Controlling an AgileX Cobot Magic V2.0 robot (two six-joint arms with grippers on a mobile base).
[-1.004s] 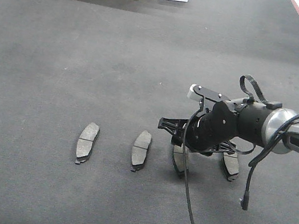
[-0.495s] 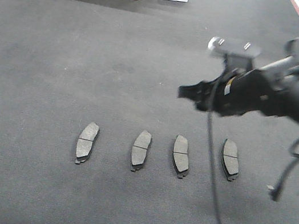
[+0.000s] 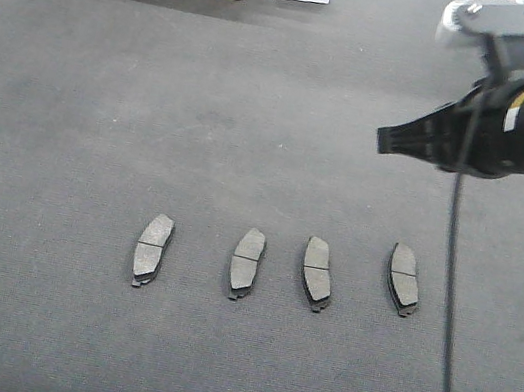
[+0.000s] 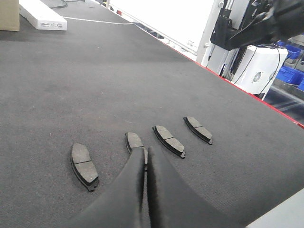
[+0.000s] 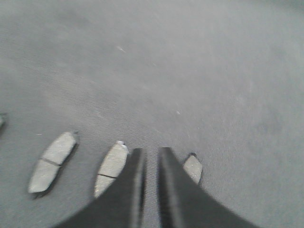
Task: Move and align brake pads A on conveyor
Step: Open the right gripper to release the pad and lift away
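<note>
**Right arm lifts clear, row of four left behind**

Now that the right pincer has risen from the third pad to hang high at the right — its fingers nearly pressed together, holding nothing — all four brake pads lie in one row on the conveyor. The left pincer hovers closed over them. The aligning looks done.
</note>
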